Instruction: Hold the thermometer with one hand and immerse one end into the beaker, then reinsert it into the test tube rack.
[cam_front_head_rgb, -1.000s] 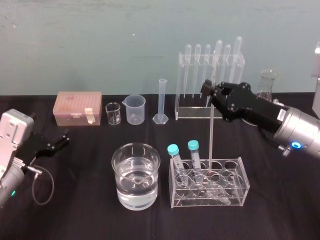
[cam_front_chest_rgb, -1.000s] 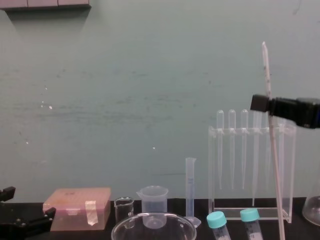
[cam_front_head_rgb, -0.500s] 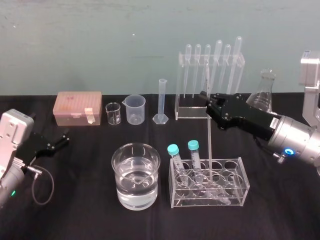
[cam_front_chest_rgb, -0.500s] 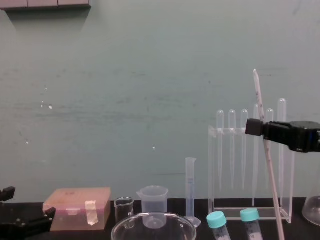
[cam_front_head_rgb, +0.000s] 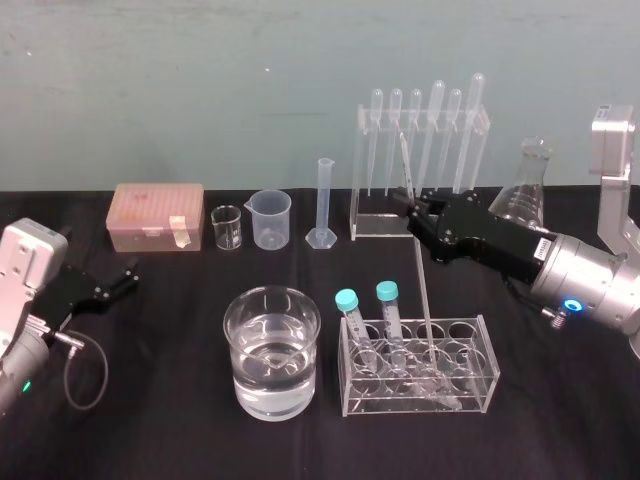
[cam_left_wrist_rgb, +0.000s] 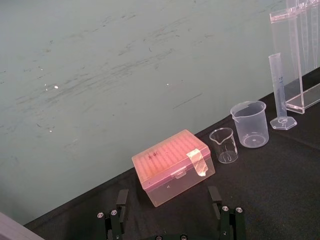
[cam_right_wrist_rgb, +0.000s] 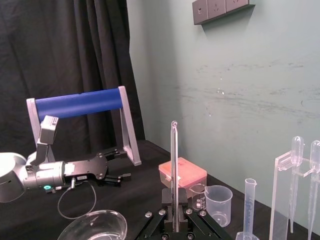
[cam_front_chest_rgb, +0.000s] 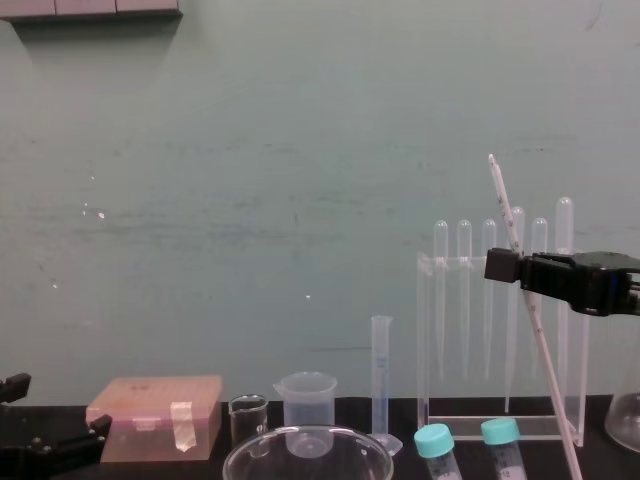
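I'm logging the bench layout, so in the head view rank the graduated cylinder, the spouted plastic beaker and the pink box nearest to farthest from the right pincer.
From the right pincer, shut on the thermometer:
1. Graduated cylinder, just to its left.
2. Spouted plastic beaker, farther left.
3. Pink box, farthest left.

Cut off at the chest view's lower edge: beaker (cam_front_chest_rgb: 305, 448) below its rim, thermometer (cam_front_chest_rgb: 505, 210) at its lower end, two capped tubes (cam_front_chest_rgb: 434, 440) right of the beaker. Cannot tell from the head view which hole of the rack (cam_front_head_rgb: 488, 370), right of the beaker, takes the thermometer's end. Marks too small to read.
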